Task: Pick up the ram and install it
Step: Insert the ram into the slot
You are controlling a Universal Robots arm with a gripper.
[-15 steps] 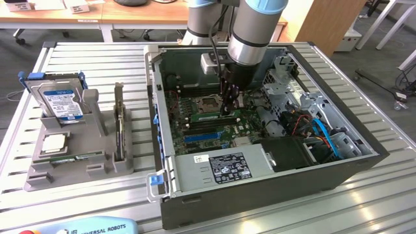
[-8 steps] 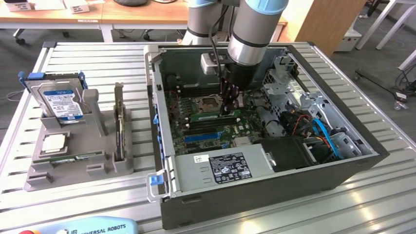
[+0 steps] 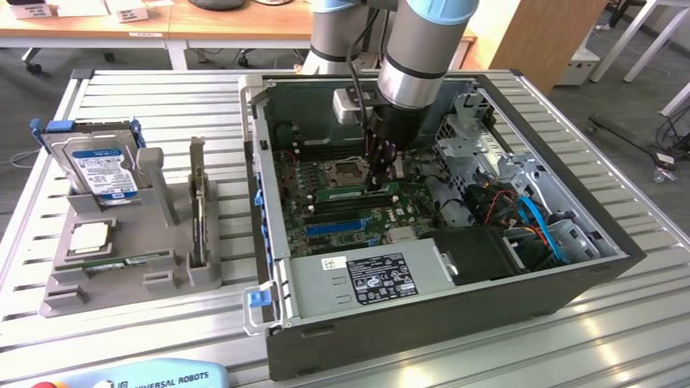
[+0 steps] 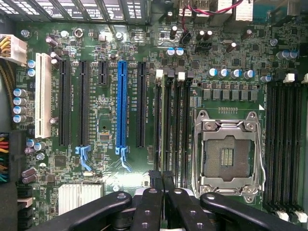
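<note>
- Black matte pincer sits closest, its jointed fingers drawn together with the tips over one end of a memory slot.
- Thin, long green circuit-board ram stands edge-up in that slot near the centre of the exterior view, right under the pincer. Whether the tips pinch its edge or only press on it, I cannot tell.
- Step in hand, as I judge it: the install, not the pick-up; the stick looks lodged in the slot rather than carried.
- Seating it fully would call for straight, even downward pressure along the narrow edge — a tilt could bend the thin board or miss the white plastic latches.
- Flat green motherboard is crowded with long black plastic slots and one bright blue slot.
- Square silver metal processor socket lies just beside the memory slots.
- Dark sheet-metal computer case rests on the ribbed aluminium desk, with a grey moulded plastic holder at the exterior view's left.
</note>
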